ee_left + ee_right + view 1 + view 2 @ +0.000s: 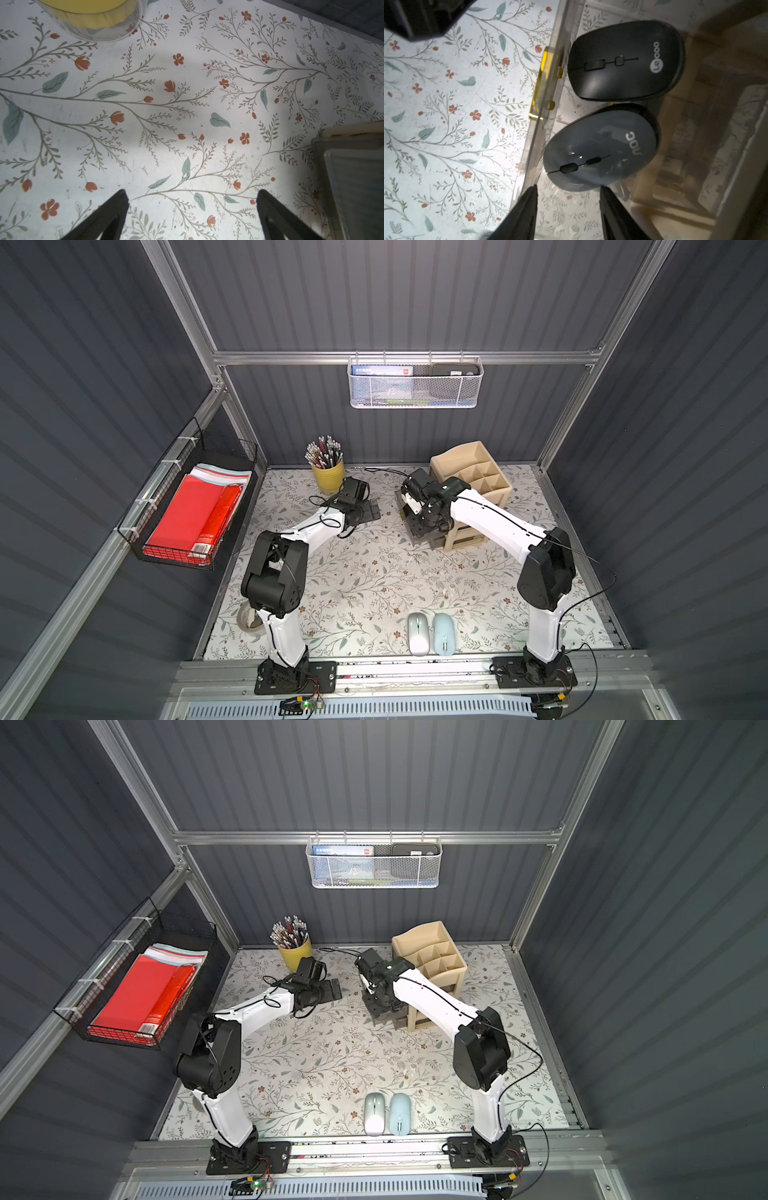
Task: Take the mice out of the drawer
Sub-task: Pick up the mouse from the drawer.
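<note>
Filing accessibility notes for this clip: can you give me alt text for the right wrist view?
A dark grey mouse lies in a clear drawer at the tips of the open right gripper, with a black mouse beside it, farther from the gripper. Its yellow handle points out over the floral table.

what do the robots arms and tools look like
The left arm and right arm have glossy white link shells, bulky black joint housings, thin black cables running along the outside, and black bolted base plates. The left tool and right tool each end in two matte black, tapering fingers. No markings are readable.
</note>
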### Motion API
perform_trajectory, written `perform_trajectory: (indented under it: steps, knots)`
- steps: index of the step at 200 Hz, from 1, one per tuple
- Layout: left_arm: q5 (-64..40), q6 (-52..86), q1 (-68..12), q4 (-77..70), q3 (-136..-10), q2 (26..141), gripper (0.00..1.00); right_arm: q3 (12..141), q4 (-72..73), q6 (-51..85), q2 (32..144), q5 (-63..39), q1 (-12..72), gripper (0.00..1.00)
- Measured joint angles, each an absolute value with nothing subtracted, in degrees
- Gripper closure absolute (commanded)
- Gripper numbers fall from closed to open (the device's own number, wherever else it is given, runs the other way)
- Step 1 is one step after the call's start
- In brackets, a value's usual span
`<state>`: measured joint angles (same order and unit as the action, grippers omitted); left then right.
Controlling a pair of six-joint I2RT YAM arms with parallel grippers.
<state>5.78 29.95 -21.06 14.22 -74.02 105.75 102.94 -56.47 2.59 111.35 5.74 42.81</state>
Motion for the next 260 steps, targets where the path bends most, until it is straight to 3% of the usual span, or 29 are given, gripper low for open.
perform_trajectory:
  steps: [129,185,228,242,260]
  knots:
    - [5.7,29.3,-21.1,13.5,-71.7,105.7,0.01,111.5,-49.1,11.1,121.3,2.8,37.7,0.29]
    - [5.1,29.1,-21.1,13.4,-71.7,105.7,0.01,114.1,-50.0,15.6,122.9,2.0,35.7,0.08]
    - [4.9,29.1,-21.1,13.4,-71.6,105.6,0.01,119.3,-51.5,19.7,126.4,7.4,36.2,0.07]
    - [4.9,29.1,-21.1,13.4,-71.6,105.6,0.01,120.0,-51.3,21.1,127.0,9.0,36.7,0.11]
    - [4.9,29.1,-21.4,13.4,-71.5,105.6,0.01,120.6,-50.6,22.6,128.0,10.0,37.3,0.25]
